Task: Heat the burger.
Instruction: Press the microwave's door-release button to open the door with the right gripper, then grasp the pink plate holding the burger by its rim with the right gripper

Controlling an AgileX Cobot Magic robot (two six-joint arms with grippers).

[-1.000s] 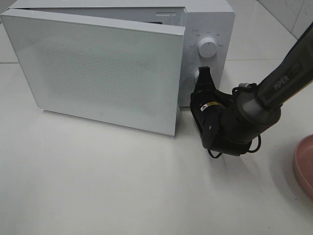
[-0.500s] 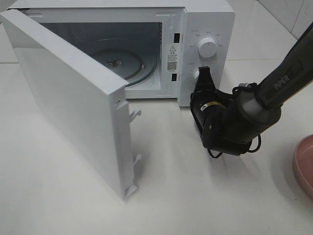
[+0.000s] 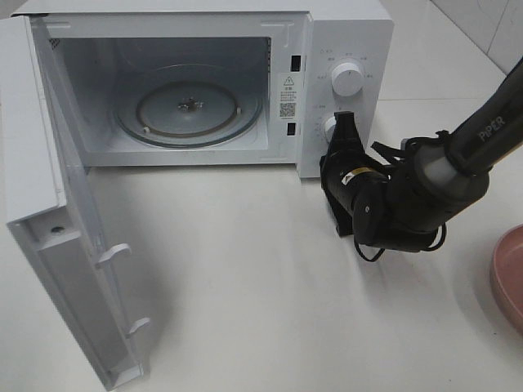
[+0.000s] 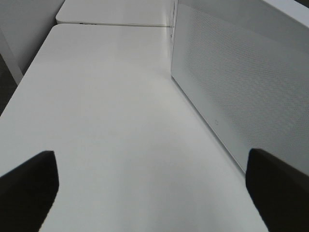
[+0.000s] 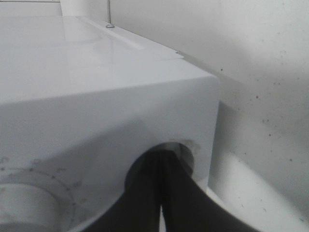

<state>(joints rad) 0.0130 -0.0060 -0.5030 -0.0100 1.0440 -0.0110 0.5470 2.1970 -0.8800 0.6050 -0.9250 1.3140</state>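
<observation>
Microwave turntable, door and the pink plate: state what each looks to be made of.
Turntable: likely clear glass, glossy; the hub and roller ring show through it. Door: white, probably moulded plastic on its inner frame and hooks; the left wrist view shows fine dotted mesh behind a smooth front. Pink plate: matte-looking, plastic or ceramic, cannot tell which.

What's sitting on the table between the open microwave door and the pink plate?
Nothing, just bare table, seen from the high view; the black right arm reaches over part of it.

Free path into microwave cavity [image 3: 163,59]; open door [image 3: 65,245] on L.
</observation>
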